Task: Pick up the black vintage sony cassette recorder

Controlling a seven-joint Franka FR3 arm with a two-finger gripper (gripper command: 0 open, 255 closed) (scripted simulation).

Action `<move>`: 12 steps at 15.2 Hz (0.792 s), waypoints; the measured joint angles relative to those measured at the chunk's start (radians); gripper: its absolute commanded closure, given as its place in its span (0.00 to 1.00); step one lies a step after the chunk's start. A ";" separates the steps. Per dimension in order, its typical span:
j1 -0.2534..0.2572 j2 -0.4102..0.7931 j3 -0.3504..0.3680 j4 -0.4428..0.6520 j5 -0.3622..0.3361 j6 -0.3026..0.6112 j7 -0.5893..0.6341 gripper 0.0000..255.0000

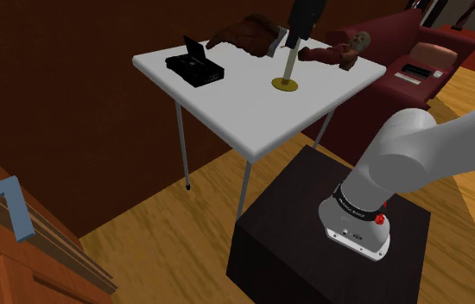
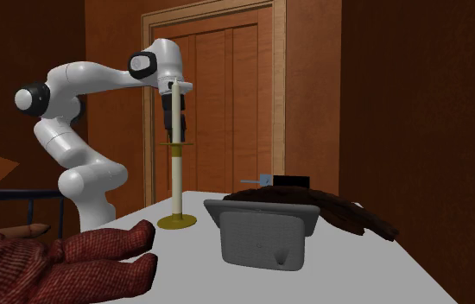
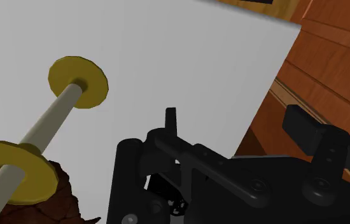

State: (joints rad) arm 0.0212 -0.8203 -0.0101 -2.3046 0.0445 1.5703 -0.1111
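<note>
The square white table on thin grey legs (image 1: 227, 108) takes up the upper middle of the shoulder view; the white arm with dark joints (image 1: 417, 147) rises from the dark box stand (image 1: 313, 250) at lower right and reaches up and left over the table; a rumpled brown heap (image 1: 244, 34) lies at the table's upper edge. The flat black cassette recorder (image 1: 194, 66) sits near the table's upper-left corner, with what looks like a raised flap on its upper side; its long axis runs diagonally, from upper left to lower right of that frame. A tall pale candle on a round gold base (image 1: 286, 83) stands near the table's middle. The all-black gripper (image 1: 293, 40) hangs beside the candle, close by its top; in the wrist view its fingers (image 3: 170, 121) stand apart with nothing between them. The recorder therefore lies to the gripper's left in the shoulder view and lower, well apart, across bare tabletop; I judge the reach must go leftward and down, lifting clear of the candle first, with the hand turned so the fingers span the recorder's short side.
</note>
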 measured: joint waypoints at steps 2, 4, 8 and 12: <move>-0.001 0.016 0.006 0.007 -0.001 0.010 0.007 0.00; -0.007 0.071 0.022 0.025 -0.009 0.048 0.027 0.00; -0.024 0.214 0.057 0.073 -0.035 0.143 0.077 0.00; -0.044 0.370 0.090 0.159 -0.074 0.212 0.133 0.00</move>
State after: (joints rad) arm -0.0225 -0.4508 0.0797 -2.1457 -0.0298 1.7820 0.0218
